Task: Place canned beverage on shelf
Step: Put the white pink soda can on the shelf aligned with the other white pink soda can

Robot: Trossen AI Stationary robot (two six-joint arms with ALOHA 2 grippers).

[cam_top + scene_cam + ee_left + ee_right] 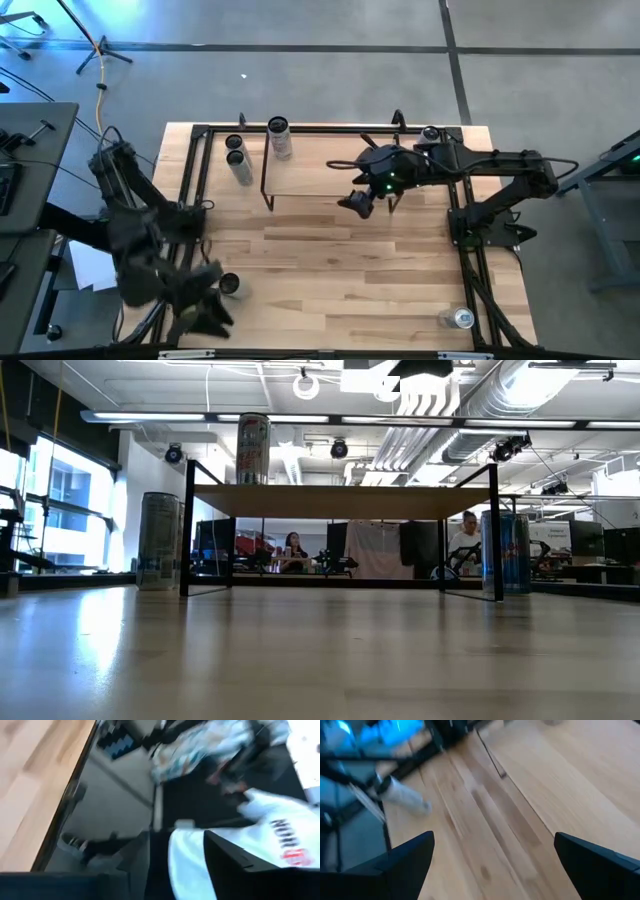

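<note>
can [230,285] upright on bench [340,280], near front-left corner | left hand [200,300] just beside it, blurred, grip cannot tell | right hand [358,203] open over shelf [310,172] | low and high views show a second can [252,449] upright on the shelf top

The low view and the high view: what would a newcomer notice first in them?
First, the low rack with a light wood top and thin black legs, standing at the far side of the table, with one tall slim can upright on its left end. Next, the right arm's open tool hangs just in front of the rack's right part. A small can stands at the near left by the left arm's tool.
</note>
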